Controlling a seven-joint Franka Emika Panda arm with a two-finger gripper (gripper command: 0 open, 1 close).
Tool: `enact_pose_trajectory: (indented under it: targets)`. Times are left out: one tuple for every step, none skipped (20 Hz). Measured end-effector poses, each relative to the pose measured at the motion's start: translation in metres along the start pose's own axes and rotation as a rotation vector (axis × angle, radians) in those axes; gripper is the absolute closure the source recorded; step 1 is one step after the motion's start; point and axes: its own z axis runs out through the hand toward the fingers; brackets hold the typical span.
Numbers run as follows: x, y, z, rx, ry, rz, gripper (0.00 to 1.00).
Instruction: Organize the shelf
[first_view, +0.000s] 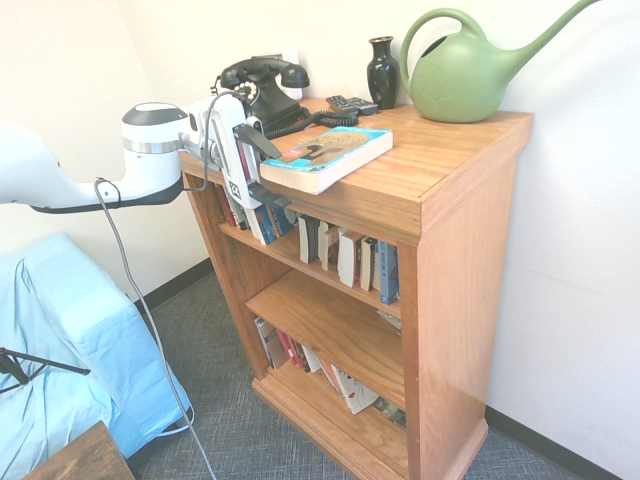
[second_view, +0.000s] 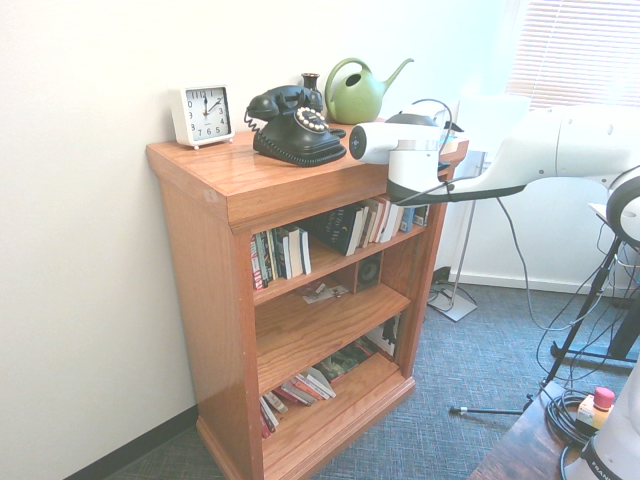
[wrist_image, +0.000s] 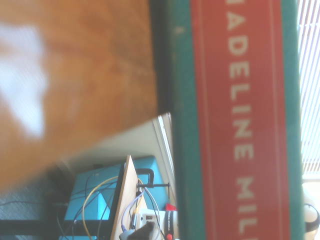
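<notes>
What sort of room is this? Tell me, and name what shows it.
Probably a home office or study corner: a wooden bookcase stocked with books stands against a plain wall on grey carpet, with an old rotary telephone, a small clock and a green watering can on top.

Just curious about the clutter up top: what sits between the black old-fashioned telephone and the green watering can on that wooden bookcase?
In the first exterior view, a small dark vase and a dark remote-like gadget sit there.
</notes>
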Motion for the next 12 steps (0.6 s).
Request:
enact_pose_trajectory:
  targets:
    - [0.002, 0.000, 0.001, 0.003, 0.000, -0.002, 0.00]
    - [0.005, -0.001, 0.003, 0.007, 0.001, -0.002, 0.00]
    - [0.007, -0.001, 0.004, 0.008, 0.000, -0.002, 0.00]
    - [0.008, -0.002, 0.005, 0.008, -0.001, -0.003, 0.00]
    - [0.010, -0.002, 0.005, 0.010, -0.001, -0.004, 0.00]
    - [0.011, -0.003, 0.005, 0.013, 0.000, -0.005, 0.00]
    - [0.013, -0.003, 0.005, 0.014, -0.001, -0.007, 1.00]
    - [0.014, -0.004, 0.006, 0.014, -0.001, -0.009, 1.00]
    - [0.015, -0.004, 0.006, 0.014, -0.002, -0.011, 1.00]
    - [0.016, -0.004, 0.007, 0.013, -0.003, -0.013, 1.00]
    - [0.016, -0.005, 0.007, 0.013, -0.003, -0.014, 1.00]
    - [0.017, -0.006, 0.008, 0.013, -0.003, -0.015, 1.00]
